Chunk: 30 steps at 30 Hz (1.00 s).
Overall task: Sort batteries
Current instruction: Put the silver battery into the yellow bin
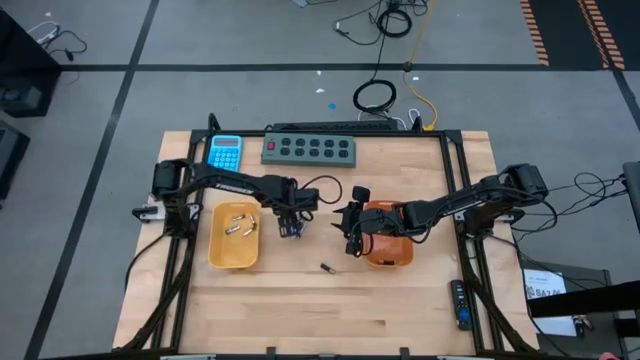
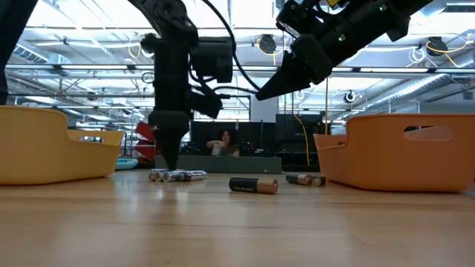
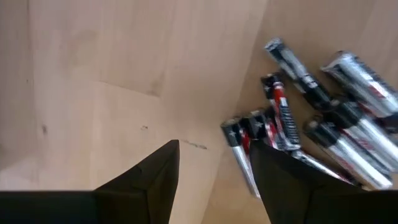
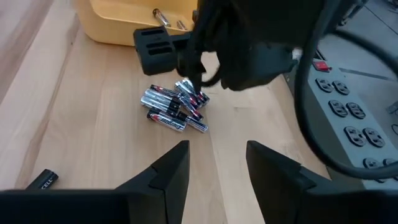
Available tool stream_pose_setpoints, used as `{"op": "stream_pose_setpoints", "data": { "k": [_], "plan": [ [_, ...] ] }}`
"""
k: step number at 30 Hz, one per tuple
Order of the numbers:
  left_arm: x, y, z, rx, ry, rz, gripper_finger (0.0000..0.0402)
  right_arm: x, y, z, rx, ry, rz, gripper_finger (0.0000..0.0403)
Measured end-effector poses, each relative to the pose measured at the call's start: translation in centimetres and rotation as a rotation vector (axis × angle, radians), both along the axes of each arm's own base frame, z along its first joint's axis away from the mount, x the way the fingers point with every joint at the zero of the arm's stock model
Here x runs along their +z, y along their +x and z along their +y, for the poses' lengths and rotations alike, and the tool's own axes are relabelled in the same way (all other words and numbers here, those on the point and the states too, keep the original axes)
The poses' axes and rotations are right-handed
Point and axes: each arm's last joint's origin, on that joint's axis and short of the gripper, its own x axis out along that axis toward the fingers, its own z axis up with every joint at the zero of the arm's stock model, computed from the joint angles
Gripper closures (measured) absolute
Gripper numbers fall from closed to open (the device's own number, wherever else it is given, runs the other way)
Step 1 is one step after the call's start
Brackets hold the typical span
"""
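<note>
Batteries [image 4: 173, 110] are lying in a small silvery pile on the bench [image 1: 330, 300], btwn the two trays, right under the left gripper [image 1: 290, 228]. In the left wrist view the pile [image 3: 311, 134] is sitting just beside one of that gripper's fingers [image 3: 283, 180], its near edge reaching btwn them; the gap btwn the two fingers is showing wood and some battery. Left fingers are standing apart, pointing straight down w/ tips nearly at the bench, as the low view [image 2: 169, 152] is showing.

Yellow tray [image 1: 215, 250] is sitting just left of the pile w/ a few batteries [image 1: 240, 225] lying inside. Orange tray [image 1: 395, 258] is sitting to the right; can't tell what it's holding.

Right gripper [image 1: 351, 243] is hovering at the orange tray's left edge, raised off the bench, fingers [image 4: 174, 171] apart and holding nothing. It's pointing toward the pile, which is lying ahead of its tips, well apart.

One dark battery [image 1: 326, 268] is lying alone on the bench nearer the front, btwn the trays; same one is showing in the low view [image 2: 253, 185]. Low view is also showing a couple more batteries [image 2: 305, 179] lying near the orange tray [image 2: 401, 152].

Blue calculator [image 1: 226, 152] and grey power strip [image 1: 310, 149] are sitting along the bench's far edge.
</note>
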Motion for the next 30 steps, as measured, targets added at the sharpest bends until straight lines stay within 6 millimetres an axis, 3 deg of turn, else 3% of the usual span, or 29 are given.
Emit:
{"op": "stream_pose_setpoints", "data": {
  "k": [12,15,18,20,26,30],
  "plan": [
    [-2.5,0.3,0.1,-0.037,-0.026,0.094,0.0214,-0.1,0.0,0.0,0.000,-0.001,0.008,0.0252],
    [-3.1,0.4,0.0,-0.055,-0.067,0.114,0.0247,-0.1,0.0,0.0,0.000,-0.002,0.009,0.0252],
    [-3.4,0.4,0.0,-0.088,-0.095,0.126,0.0319,-0.1,0.0,0.0,0.000,-0.002,0.010,0.0252],
    [-3.4,0.4,-0.1,-0.101,-0.090,0.128,0.0361,-0.1,-0.1,0.0,0.000,-0.002,0.010,0.0252],
    [-2.3,0.0,-0.1,-0.094,-0.016,0.120,0.0361,-0.1,0.0,0.0,0.000,-0.002,0.009,0.0252],
    [0.0,-0.5,-0.1,-0.080,0.081,0.131,0.0361,-0.2,-0.1,0.0,0.000,-0.001,0.006,0.0252]
  ]
}}
